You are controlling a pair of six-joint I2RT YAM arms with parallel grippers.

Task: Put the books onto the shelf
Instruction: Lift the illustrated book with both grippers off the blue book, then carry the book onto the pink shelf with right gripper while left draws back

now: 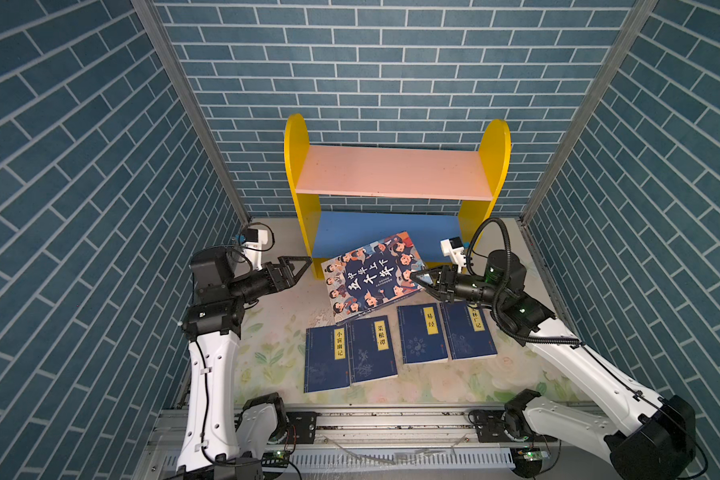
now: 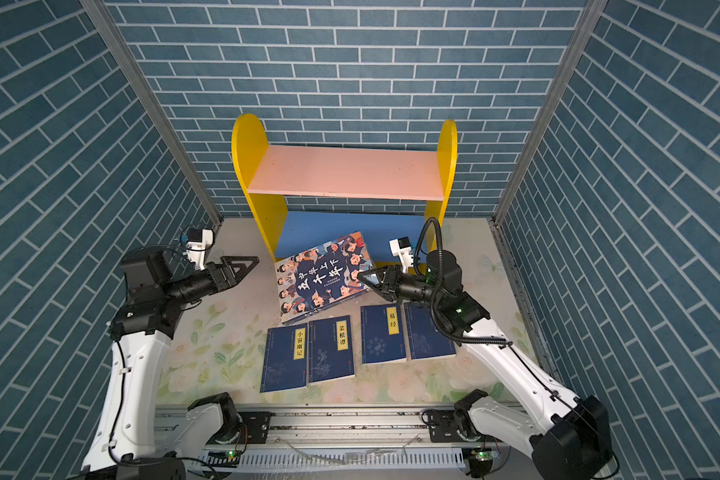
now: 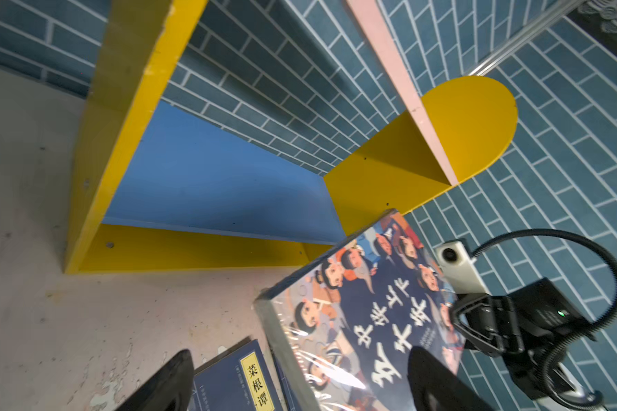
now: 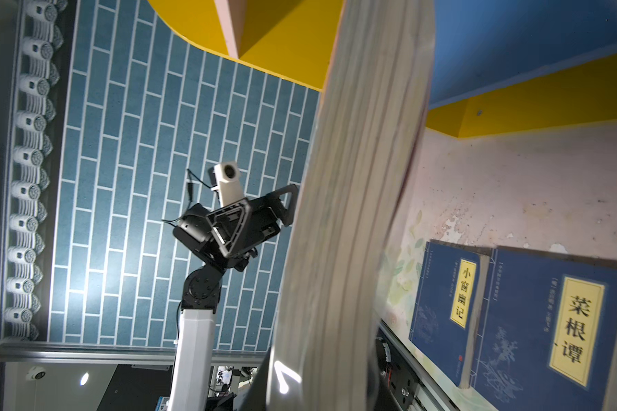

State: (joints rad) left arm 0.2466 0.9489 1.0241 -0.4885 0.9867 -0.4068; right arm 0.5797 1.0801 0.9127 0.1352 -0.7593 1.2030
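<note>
The thick book with cartoon faces (image 1: 373, 276) (image 2: 323, 276) hangs tilted in front of the shelf (image 1: 391, 170) (image 2: 341, 172). My right gripper (image 1: 418, 279) (image 2: 367, 277) is shut on its right edge. In the right wrist view its page edge (image 4: 353, 213) runs between the jaws of the right gripper (image 4: 317, 384). My left gripper (image 1: 300, 266) (image 2: 248, 264) (image 3: 300, 359) is open with nothing in it, left of that book. Several thin navy books (image 1: 327, 359) (image 1: 422, 334) (image 3: 250, 380) (image 4: 556, 327) lie flat in a row near the front. Both shelf boards are bare.
Blue brick-patterned walls (image 1: 100, 208) close in the back and both sides. The shelf stands against the back wall, its blue lower board (image 3: 211, 178) near the floral table top (image 1: 267, 353). A metal rail (image 1: 391, 419) runs along the front edge.
</note>
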